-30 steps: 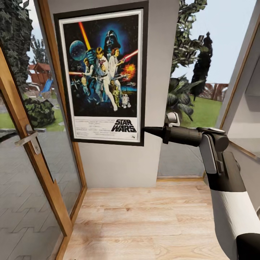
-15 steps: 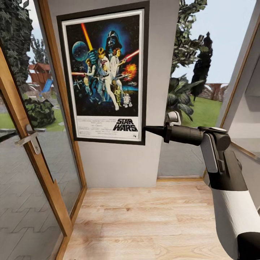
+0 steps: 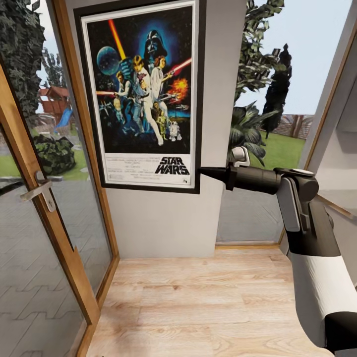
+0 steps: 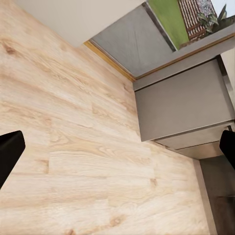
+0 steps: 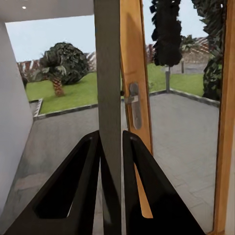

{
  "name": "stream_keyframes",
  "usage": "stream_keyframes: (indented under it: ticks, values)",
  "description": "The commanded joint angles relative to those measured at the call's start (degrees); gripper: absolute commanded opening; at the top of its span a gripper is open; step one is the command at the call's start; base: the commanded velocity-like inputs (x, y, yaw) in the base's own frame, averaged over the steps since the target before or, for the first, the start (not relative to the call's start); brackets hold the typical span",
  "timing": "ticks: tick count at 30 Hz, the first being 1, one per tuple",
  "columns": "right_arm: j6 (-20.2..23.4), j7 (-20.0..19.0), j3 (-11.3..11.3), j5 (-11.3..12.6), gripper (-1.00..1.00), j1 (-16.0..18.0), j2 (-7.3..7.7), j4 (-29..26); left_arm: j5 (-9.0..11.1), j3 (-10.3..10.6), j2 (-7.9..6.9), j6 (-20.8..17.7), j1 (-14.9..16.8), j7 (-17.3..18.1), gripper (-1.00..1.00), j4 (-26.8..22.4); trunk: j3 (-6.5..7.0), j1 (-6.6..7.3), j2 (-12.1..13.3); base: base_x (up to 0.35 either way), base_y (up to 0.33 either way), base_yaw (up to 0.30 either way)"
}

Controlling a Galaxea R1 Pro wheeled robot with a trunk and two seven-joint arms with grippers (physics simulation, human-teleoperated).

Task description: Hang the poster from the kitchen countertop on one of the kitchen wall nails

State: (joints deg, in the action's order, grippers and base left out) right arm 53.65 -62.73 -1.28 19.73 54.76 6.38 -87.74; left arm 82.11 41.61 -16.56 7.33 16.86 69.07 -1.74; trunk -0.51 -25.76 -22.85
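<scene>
The Star Wars poster (image 3: 144, 94) stands upright, flat against the narrow grey wall panel (image 3: 163, 223), and its top edge runs out of the head view. My right gripper (image 3: 203, 172) is shut on its lower right frame edge. In the right wrist view both black fingers (image 5: 81, 181) pinch the poster's edge (image 5: 108, 73), seen side-on as a grey strip. My left gripper (image 4: 117, 149) is open over the wood floor, its fingertips (image 4: 7, 152) far apart. The kitchen countertop is out of view, and I cannot see a nail.
A wood-framed glass door with a metal handle (image 3: 42, 191) stands open at the left. Glazing onto the garden lies right of the wall panel. Light plank floor (image 3: 198, 307) stretches below. A grey cabinet (image 4: 186, 105) sits near my left arm.
The poster and my right gripper have risen a little along the wall, after a small shift right and back. The grip stays the same.
</scene>
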Motion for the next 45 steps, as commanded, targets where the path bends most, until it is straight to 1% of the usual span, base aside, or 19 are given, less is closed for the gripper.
stream_keyframes:
  ticks: [1, 12, 17, 21, 26, 41, 45]
  values:
    - [0.3, -0.1, 0.0, 0.2, -1.0, 0.0, 0.03, 0.0, 0.3, 0.5, -0.02, 0.6, 0.0, 0.0, 1.0, 0.0, -0.05, -0.03, -0.1, 0.0, 0.0, 0.0]
    - [0.1, -0.4, -0.2, 0.3, -1.0, -0.3, 0.07, 0.2, 0.3, 0.5, -0.05, 0.6, 0.0, 0.0, 1.0, 0.0, -0.05, -0.03, -0.1, 0.0, 0.0, 0.0]
    - [-0.2, -0.5, -0.2, 0.3, -1.0, -0.6, 0.32, 0.3, 0.3, 0.5, -0.05, 0.6, 0.0, 0.0, 1.0, 0.0, -0.05, -0.03, -0.1, 0.0, 0.0, 0.0]
    - [-2.5, -0.5, -0.3, 0.3, -1.0, -0.7, 0.41, 0.4, 0.3, 0.5, -0.05, 0.6, 0.0, 0.1, 1.0, 0.0, -0.05, -0.03, -0.1, 0.0, 0.0, 0.0]
    - [-3.4, -0.5, -0.3, 0.3, -1.0, -0.7, 0.45, 0.5, 0.3, 0.5, -0.05, 0.6, 0.0, 0.0, 1.0, 0.0, -0.05, -0.03, -0.1, 0.0, 0.0, 0.0]
    - [-3.6, -0.6, -0.2, 0.5, -1.0, -0.7, 0.47, 0.5, 0.3, 0.5, -0.05, 0.6, 0.0, 0.0, 1.0, 0.0, -0.05, -0.03, -0.1, 0.002, 0.0, 0.0]
    - [-3.6, -0.6, -0.2, 0.5, -1.0, -0.7, 0.47, 0.5, 0.3, 0.5, -0.05, 0.6, 0.0, 0.0, 1.0, 0.0, -0.05, -0.03, -0.1, 0.151, 0.0, 0.0]
